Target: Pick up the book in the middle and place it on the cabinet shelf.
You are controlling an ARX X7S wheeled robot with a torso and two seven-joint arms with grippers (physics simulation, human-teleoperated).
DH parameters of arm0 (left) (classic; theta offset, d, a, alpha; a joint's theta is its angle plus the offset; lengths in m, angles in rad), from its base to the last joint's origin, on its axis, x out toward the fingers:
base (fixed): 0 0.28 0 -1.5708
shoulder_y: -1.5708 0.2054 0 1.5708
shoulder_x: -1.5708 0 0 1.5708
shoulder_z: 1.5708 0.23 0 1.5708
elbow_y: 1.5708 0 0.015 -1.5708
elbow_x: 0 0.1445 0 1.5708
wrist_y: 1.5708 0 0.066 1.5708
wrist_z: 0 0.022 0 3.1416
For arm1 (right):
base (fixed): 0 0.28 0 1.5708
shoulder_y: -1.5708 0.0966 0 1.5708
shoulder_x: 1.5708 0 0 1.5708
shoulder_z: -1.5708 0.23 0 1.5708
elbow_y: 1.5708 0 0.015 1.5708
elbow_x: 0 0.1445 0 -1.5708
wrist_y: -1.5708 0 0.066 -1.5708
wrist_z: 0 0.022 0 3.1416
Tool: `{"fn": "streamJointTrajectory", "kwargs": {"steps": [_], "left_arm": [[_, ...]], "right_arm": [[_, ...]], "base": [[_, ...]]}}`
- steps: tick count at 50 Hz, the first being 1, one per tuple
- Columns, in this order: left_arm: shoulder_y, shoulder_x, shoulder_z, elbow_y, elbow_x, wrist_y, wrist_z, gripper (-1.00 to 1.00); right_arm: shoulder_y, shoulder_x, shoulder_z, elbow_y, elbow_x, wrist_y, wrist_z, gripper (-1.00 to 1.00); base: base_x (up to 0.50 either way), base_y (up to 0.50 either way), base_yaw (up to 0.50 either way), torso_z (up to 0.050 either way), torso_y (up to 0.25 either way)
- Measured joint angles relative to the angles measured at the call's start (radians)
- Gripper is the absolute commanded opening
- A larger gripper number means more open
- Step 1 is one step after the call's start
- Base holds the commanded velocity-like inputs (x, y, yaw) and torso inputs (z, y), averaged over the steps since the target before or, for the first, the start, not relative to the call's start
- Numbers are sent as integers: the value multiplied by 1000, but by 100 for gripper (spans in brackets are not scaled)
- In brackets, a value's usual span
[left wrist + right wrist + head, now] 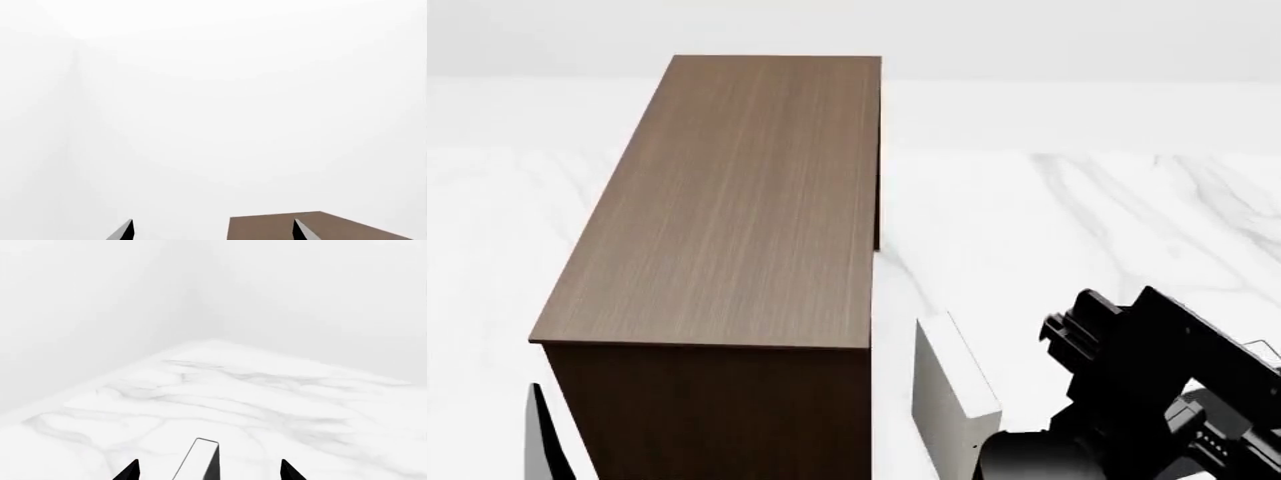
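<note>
A book [199, 460] stands upright on the white marble floor [1068, 230], just beside the right face of the dark brown cabinet shelf [734, 210]. It sits to the left of the spread fingertips of the right gripper [208, 474], untouched, its narrow edge facing them. The left gripper [212, 232] is likewise spread wide and empty near the cabinet's top.

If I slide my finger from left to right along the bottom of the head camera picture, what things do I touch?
Thin dark edge → brown cabinet → upright pale book → the robot's black right arm.
</note>
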Motion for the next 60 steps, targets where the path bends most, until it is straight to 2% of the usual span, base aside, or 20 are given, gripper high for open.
{"fn": "streamJointTrajectory", "kwargs": {"steps": [60], "left_arm": [[-9,-26,29,-2,-8,-18,-27,100]], "right_arm": [[-49,43,-104,88,109,-52,14,100]], "base": [[0,0,0,0,0]]}}
